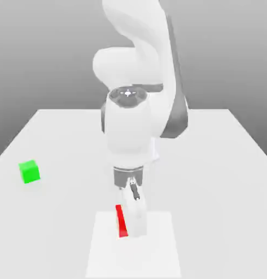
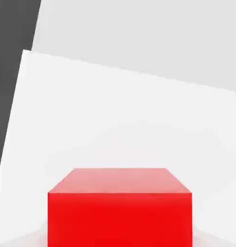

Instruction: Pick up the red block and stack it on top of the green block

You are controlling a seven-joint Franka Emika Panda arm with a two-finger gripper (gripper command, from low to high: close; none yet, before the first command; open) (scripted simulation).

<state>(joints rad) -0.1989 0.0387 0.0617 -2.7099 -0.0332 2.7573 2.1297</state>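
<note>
Exterior view: end effector beside red block

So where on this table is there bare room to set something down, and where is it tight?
Bare table runs across the exterior view's right of the arm, and between the green block and the arm. It is crowded at the near middle, where the gripper sits low beside the red block on the lighter square patch.
</note>
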